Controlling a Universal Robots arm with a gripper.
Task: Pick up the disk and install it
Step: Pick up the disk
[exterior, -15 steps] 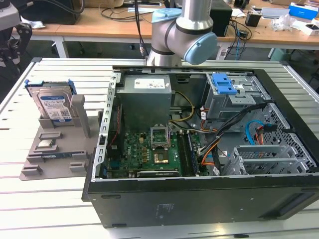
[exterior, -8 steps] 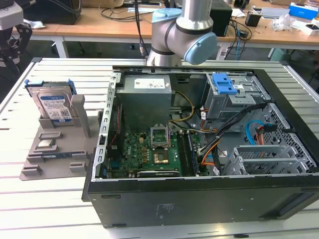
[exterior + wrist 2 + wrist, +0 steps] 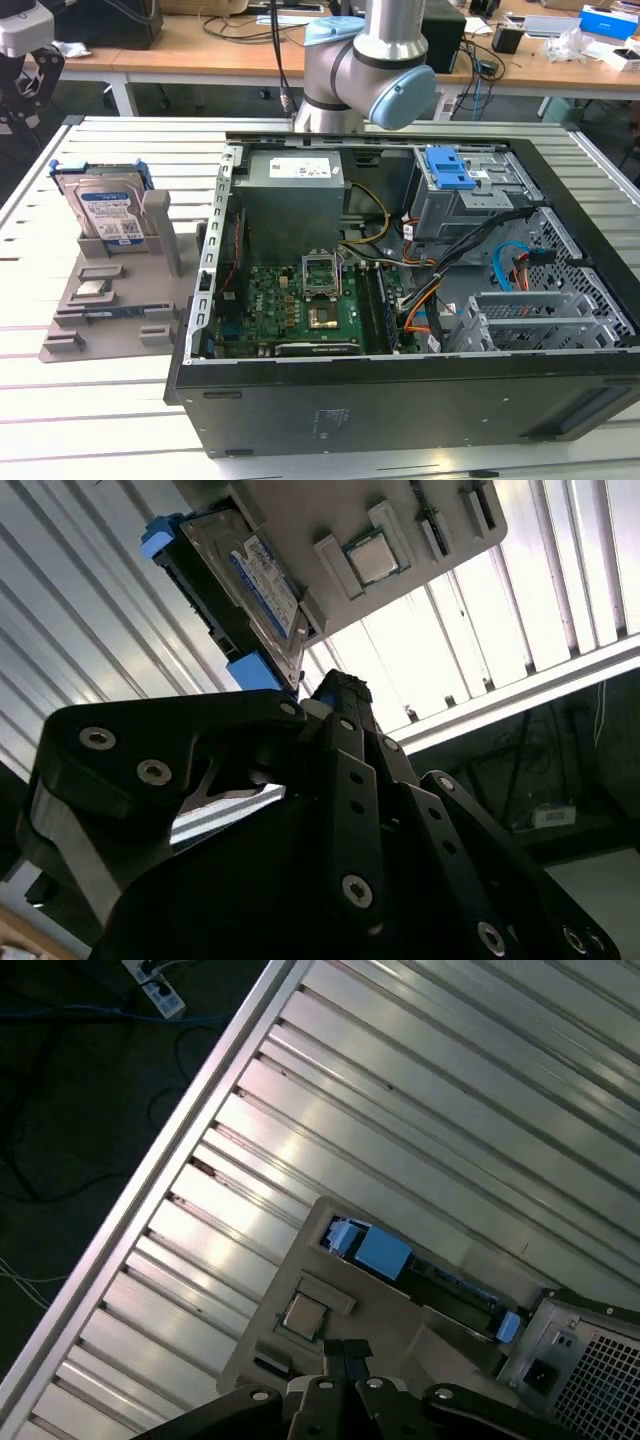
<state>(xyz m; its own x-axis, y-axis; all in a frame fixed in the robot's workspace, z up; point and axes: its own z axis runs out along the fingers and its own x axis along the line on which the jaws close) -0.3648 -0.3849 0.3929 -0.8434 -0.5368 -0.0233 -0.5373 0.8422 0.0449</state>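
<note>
The disk (image 3: 108,213) stands on edge in a slot at the back of a grey holder (image 3: 70,335), on the exterior view's left. It is silver with a white-and-blue label and a blue frame. In the second wrist view the disk (image 3: 252,578) lies beyond my black gripper (image 3: 336,686). In the first wrist view I see its blue frame (image 3: 372,1247) from above, past my gripper (image 3: 347,1348). The gripper hangs well above the holder, apart from the disk. Its fingers meet at the tips with nothing between them.
An open computer case (image 3: 400,400) fills the middle of the slatted metal table (image 3: 60,440), with a motherboard, a grey power supply (image 3: 295,195) and a drive bay with a blue latch (image 3: 450,168). A small square chip (image 3: 92,290) lies on the holder. Cluttered benches stand behind.
</note>
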